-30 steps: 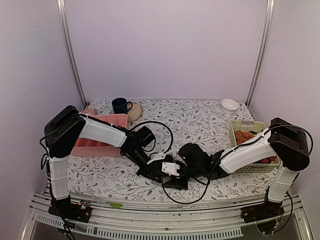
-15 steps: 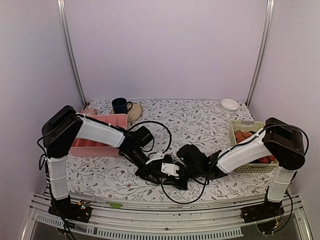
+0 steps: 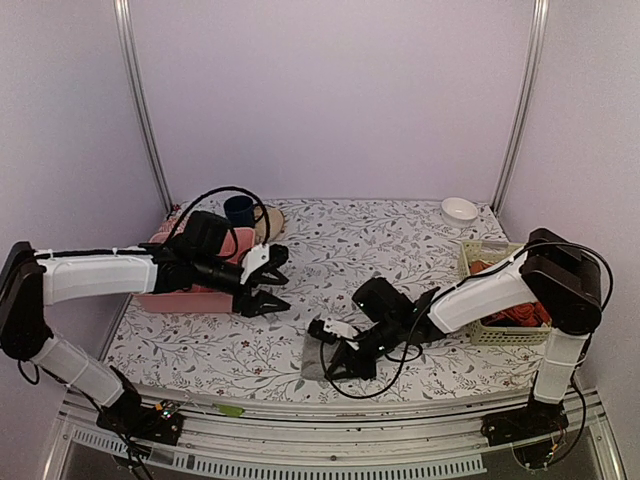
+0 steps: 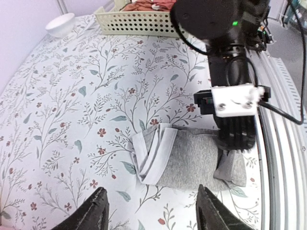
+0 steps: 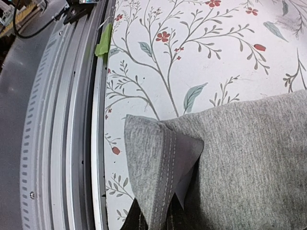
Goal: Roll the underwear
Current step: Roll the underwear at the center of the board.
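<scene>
The underwear [image 4: 192, 160] lies as a folded grey bundle on the flowered table near its front edge, with pale trim [image 4: 151, 153] bunched at one end. From the top it shows as a small grey patch, the underwear [image 3: 313, 358]. My right gripper [image 3: 338, 360] is shut on a stitched corner of the underwear [image 5: 158, 191], which is lifted a little off the table. My left gripper [image 3: 278, 282] is open and empty, up and off to the left of the cloth, next to the pink tray. Its fingertips [image 4: 98, 211] frame the bundle from a distance.
A pink tray [image 3: 200, 270] sits at the left, with a dark blue mug [image 3: 240, 210] behind it. A white bowl [image 3: 459, 210] stands at the back right. A cream basket [image 3: 495, 290] holds orange-red garments at the right. The metal front rail [image 5: 72, 120] runs close to the underwear.
My left gripper has opened, let go of the underwear and drawn back up and to the left. My right gripper has shut on the cloth's corner near the front edge.
</scene>
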`<state>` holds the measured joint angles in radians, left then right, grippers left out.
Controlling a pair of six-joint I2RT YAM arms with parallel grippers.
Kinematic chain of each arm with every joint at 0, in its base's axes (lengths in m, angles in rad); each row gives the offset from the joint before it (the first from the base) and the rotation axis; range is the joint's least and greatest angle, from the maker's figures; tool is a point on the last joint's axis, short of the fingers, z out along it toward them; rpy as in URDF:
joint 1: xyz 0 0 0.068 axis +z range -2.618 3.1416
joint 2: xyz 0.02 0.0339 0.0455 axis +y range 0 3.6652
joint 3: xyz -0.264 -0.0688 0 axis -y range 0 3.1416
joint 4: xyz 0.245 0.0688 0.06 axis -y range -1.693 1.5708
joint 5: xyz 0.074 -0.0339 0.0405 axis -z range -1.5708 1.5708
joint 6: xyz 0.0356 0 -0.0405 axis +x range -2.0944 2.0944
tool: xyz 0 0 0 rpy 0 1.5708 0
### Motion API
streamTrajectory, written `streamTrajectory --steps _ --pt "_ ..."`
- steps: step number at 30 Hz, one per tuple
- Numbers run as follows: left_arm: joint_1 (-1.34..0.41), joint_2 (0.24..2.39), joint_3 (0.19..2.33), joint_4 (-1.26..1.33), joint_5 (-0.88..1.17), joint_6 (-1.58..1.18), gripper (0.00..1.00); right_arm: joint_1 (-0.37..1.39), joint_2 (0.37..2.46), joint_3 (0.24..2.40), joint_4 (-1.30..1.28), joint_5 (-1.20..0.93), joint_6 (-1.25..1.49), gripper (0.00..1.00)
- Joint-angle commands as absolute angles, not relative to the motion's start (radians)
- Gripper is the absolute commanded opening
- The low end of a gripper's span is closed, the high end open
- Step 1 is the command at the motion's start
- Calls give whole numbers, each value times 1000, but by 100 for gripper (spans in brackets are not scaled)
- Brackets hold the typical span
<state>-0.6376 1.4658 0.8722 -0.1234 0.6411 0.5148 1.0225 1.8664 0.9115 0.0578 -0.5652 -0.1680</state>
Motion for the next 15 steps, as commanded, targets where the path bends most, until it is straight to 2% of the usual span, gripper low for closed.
streamTrajectory --steps 1,9,15 --pt "-632 1315 737 -20 536 470 63 958 1944 997 -78 -740 -69 0" --pt "-756 1059 500 38 409 438 63 883 2089 1124 -182 -922 -7 0" --pt "-945 1138 457 46 304 495 60 849 2197 1187 -223 -1031 44 0"
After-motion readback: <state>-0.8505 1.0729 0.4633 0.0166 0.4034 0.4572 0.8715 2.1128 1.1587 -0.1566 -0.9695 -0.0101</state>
